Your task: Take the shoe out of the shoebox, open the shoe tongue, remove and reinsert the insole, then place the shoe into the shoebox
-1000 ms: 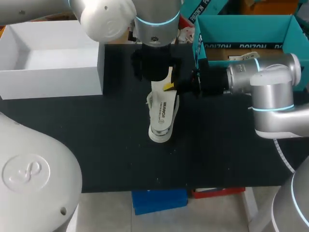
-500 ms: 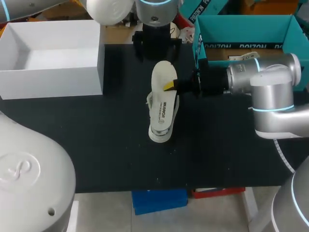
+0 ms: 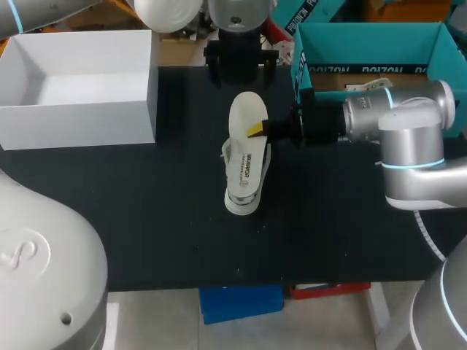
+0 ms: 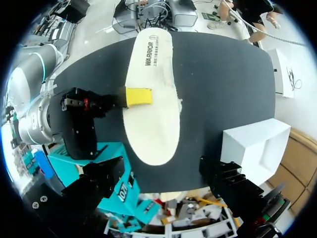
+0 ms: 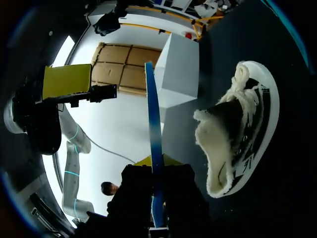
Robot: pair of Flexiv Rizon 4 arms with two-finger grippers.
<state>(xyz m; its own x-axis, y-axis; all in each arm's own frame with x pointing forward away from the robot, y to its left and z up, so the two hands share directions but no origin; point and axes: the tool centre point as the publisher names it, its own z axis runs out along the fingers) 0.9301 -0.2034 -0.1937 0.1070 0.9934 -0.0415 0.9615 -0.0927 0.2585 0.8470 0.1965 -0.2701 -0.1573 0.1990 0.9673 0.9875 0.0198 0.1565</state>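
Note:
The cream insole (image 3: 246, 117) hangs level just above the white shoe (image 3: 232, 204), which lies mid-table with its opening up. My right gripper (image 3: 257, 130) comes in from the right and is shut on the insole's edge. In the right wrist view the insole (image 5: 152, 139) shows edge-on as a thin blue strip between the fingers, with the shoe (image 5: 237, 134) beside it. My left gripper (image 3: 237, 62) hangs open over the table's far edge, behind the insole. The left wrist view looks down on the insole (image 4: 151, 94), with nothing between its own spread fingers (image 4: 99, 181).
The white shoebox (image 3: 80, 120) stands open at the table's far left. A teal box (image 3: 372, 33) sits at the far right behind my right arm. The black tabletop (image 3: 146, 219) stretches in front of the shoe.
My left gripper has lifted off the insole's far end and drawn back toward the table's far edge. The right gripper, insole and shoe have stayed where they were.

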